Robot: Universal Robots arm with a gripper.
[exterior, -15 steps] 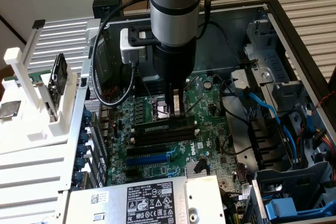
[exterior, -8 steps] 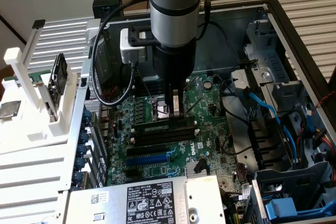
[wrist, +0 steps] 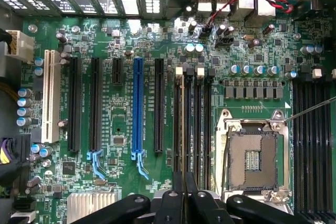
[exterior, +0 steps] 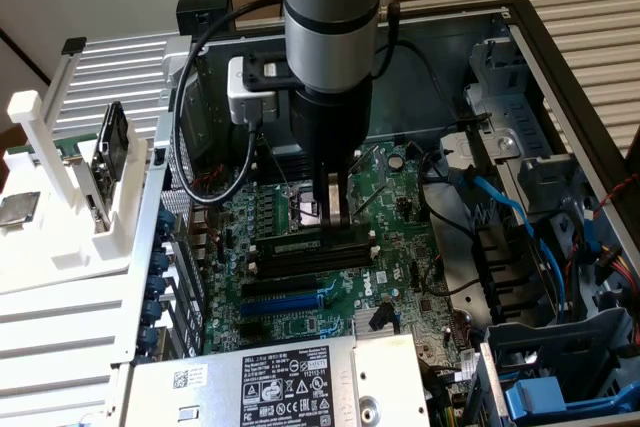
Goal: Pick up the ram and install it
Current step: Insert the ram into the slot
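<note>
The ram (exterior: 297, 245) is a thin green stick with a white label. It stands on edge at the black memory slots, on the side away from the CPU socket (exterior: 305, 209). My gripper (exterior: 336, 222) comes straight down on the ram's top edge, towards its end at the exterior view's right, and its fingers are shut on it. In the wrist view the ram (wrist: 184, 129) shows edge-on as a thin line running out from between the fingers of the gripper (wrist: 184, 192), in line with one of the memory slots (wrist: 202, 124). I cannot tell whether the slot's latches have closed.
The motherboard lies in an open PC case. A blue expansion slot (exterior: 290, 299) and a power supply (exterior: 290, 377) lie nearer the camera than the ram. Blue cables (exterior: 510, 207) and drive cages fill the exterior view's right. A white fixture (exterior: 60, 177) stands outside the case at the left.
</note>
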